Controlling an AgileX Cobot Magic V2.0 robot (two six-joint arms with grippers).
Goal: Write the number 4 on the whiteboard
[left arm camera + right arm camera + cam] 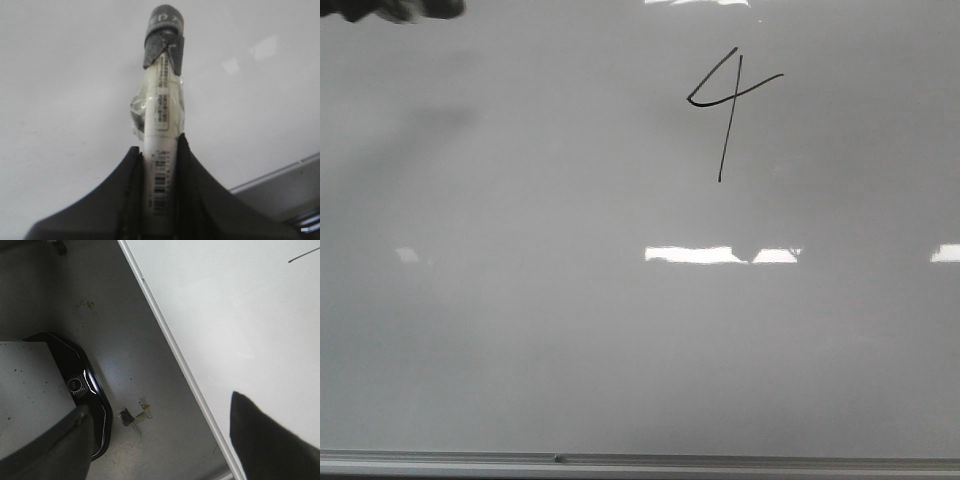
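Left gripper [159, 200] jaws clamped on marker [161, 125]; right gripper [160, 440] jaws wide apart, empty. Number 4 [728, 110] complete, upper right of whiteboard [520, 330]; writing judged done, only retreat left

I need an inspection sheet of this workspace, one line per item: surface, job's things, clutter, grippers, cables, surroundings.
Surface: the whiteboard is glossy pale grey with bright light reflections; a thin metal edge runs along its bottom.
Job's things: the number 4 is drawn in thin black line, open at the top, in the upper right part of the board. A marker with a dark end and a printed label is in the left gripper.
Clutter: nothing seen on the board.
Grippers: left gripper shut on the marker; right gripper open and empty, beside the board's edge.
Cables: nothing seen.
Surroundings: grey floor with small stains, and a glossy black base.
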